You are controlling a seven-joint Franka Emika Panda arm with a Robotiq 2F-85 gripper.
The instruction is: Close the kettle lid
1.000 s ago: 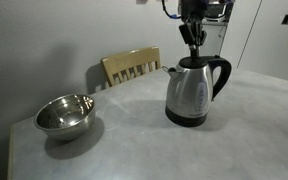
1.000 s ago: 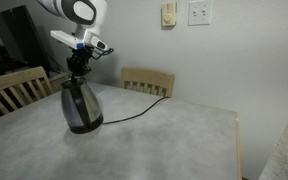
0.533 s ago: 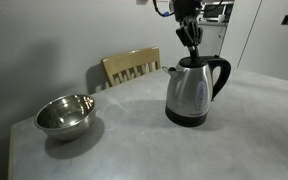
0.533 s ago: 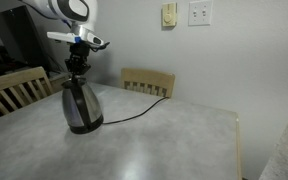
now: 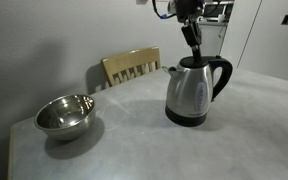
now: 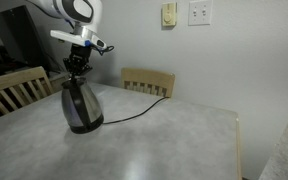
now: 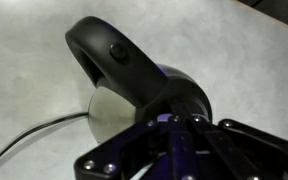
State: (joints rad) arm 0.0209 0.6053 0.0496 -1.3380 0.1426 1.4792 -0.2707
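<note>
The shiny steel kettle [image 5: 192, 92] with black handle and base stands on the table; it shows in both exterior views [image 6: 81, 106]. Its small black lid [image 5: 191, 62] lies low on the kettle's top. My gripper [image 5: 194, 52] hangs straight over the lid, fingertips just above or touching it, fingers together and holding nothing. In the wrist view the fingers [image 7: 174, 128] meet over the black lid [image 7: 187, 98], with the curved handle [image 7: 114, 58] beyond.
A round steel bowl [image 5: 65, 114] sits on the table away from the kettle. Wooden chairs [image 5: 131, 66] [image 6: 149, 81] stand at the table's edge by the wall. The kettle's cord [image 6: 134, 112] runs across the tabletop.
My gripper has shifted slightly above the kettle, and its fingers are still drawn together. The kettle and bowl have not moved.
</note>
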